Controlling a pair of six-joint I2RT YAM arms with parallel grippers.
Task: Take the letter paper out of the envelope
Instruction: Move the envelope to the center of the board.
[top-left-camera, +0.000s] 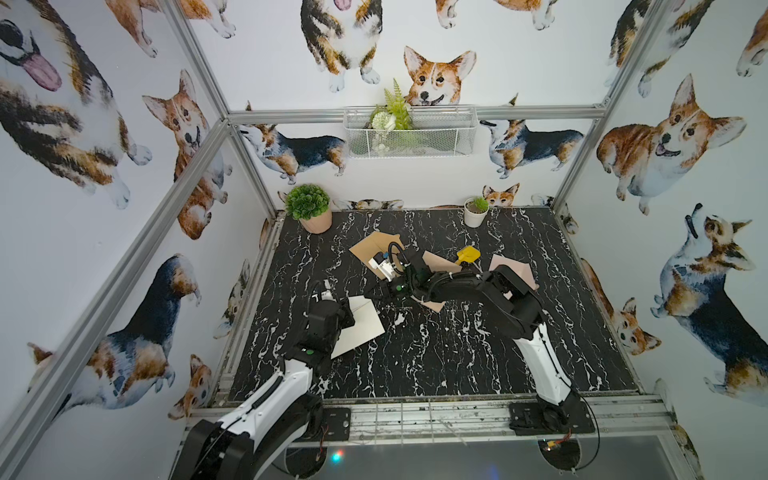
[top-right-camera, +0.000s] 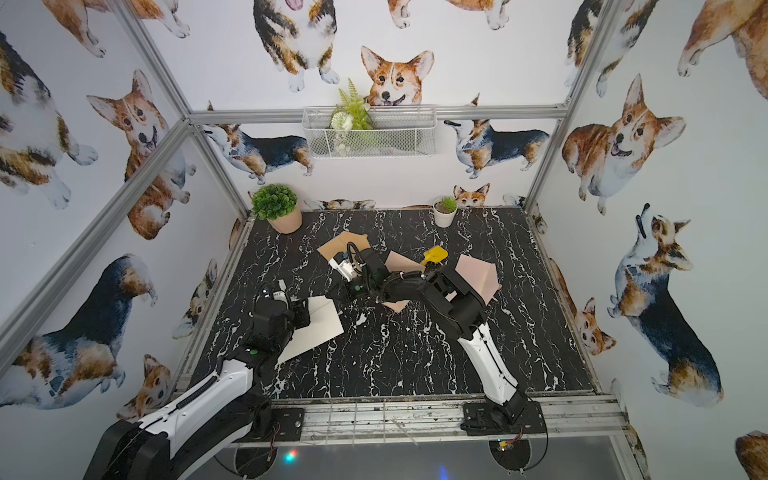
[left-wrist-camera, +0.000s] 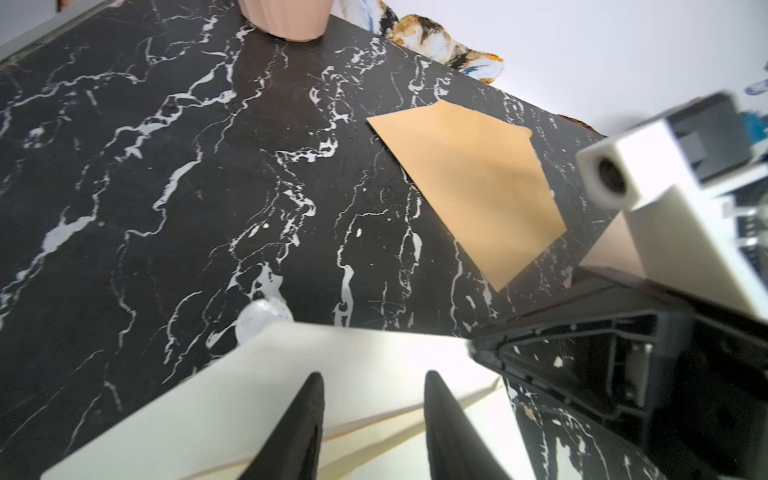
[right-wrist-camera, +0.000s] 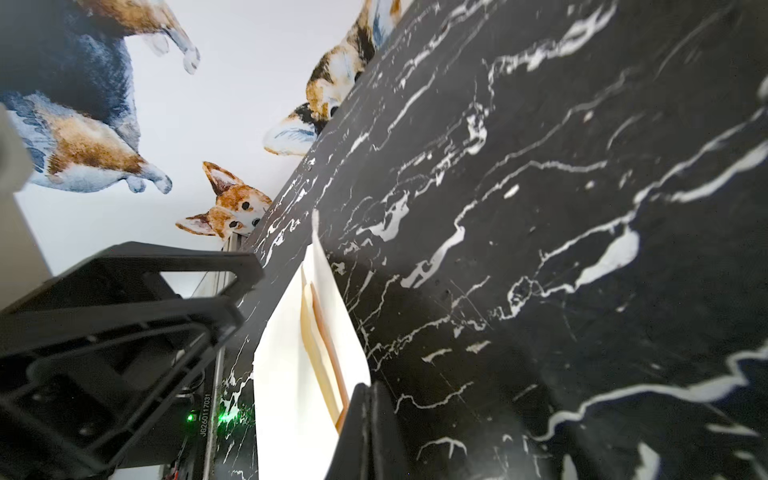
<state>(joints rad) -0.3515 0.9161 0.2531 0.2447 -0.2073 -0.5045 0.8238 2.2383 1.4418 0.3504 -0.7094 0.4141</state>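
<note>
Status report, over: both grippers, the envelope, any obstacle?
Left gripper open over envelope. Right gripper shut at envelope's open edge. Paper not out yet. Brown envelope lies apart.

Left gripper (top-right-camera: 302, 311) is down over the left side of the white envelope (top-right-camera: 322, 328), which lies on the black marble table (top-right-camera: 415, 357). Right gripper (top-right-camera: 337, 294) reaches across, tip right at the envelope's far corner. Beyond that arm lie a brown envelope (top-right-camera: 338, 244), a yellow tool (top-right-camera: 435, 254) and a pink sheet (top-right-camera: 478, 272).
</note>
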